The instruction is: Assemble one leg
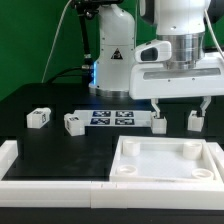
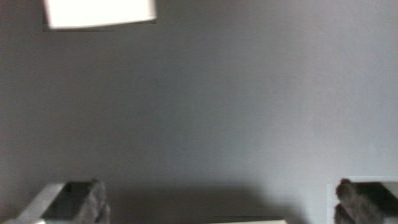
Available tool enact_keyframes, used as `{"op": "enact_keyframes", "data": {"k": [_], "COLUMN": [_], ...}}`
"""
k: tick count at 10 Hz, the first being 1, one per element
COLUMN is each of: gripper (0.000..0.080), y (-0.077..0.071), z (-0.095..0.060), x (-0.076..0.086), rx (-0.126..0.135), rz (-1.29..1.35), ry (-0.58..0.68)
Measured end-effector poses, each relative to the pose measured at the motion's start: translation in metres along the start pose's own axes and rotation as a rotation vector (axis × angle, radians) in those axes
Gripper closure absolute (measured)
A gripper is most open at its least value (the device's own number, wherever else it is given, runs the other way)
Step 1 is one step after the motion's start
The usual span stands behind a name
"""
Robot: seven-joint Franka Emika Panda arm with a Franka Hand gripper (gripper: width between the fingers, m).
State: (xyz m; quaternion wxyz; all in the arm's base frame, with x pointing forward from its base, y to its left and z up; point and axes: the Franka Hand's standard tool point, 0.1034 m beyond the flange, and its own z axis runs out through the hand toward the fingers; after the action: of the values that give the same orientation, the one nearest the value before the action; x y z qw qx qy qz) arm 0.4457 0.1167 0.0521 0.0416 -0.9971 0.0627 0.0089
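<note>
Black tabletop looks matt and smooth; white tray, smooth plastic with a soft sheen; legs, matt white plastic too; arm's shell gleams glossy.

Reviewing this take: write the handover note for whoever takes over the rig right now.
End effector: open and holding nothing, above the table between the two legs on the exterior view's right.
Legs: all four are loose on the table. From the exterior view's left they are the far-left leg, second leg, third leg and far-right leg.
The marker board lies between the two pairs of legs.
Panel: flat at the front, with no leg in it.
Done: nothing fitted yet.
Left: grasp one leg and seat it in a corner socket of the panel.
</note>
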Motion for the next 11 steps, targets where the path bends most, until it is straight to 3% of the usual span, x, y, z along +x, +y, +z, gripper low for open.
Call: {"op": "enact_keyframes", "data": {"k": [4, 5, 8, 11], "gripper": [0.0151, 0.0151, 0.0151, 0.0151], "y": [-0.005, -0.010, -0.049, -0.048], "z": [0.001, 0.004, 0.014, 0.015], "x": [-0.003, -0.010, -0.044, -0.050], "rx": [0.020, 0.024, 0.022, 0.017], "rz": [0.350, 0.380, 0.334, 0.275], "ry": [-0.004, 0.001, 0.001, -0.002]}}
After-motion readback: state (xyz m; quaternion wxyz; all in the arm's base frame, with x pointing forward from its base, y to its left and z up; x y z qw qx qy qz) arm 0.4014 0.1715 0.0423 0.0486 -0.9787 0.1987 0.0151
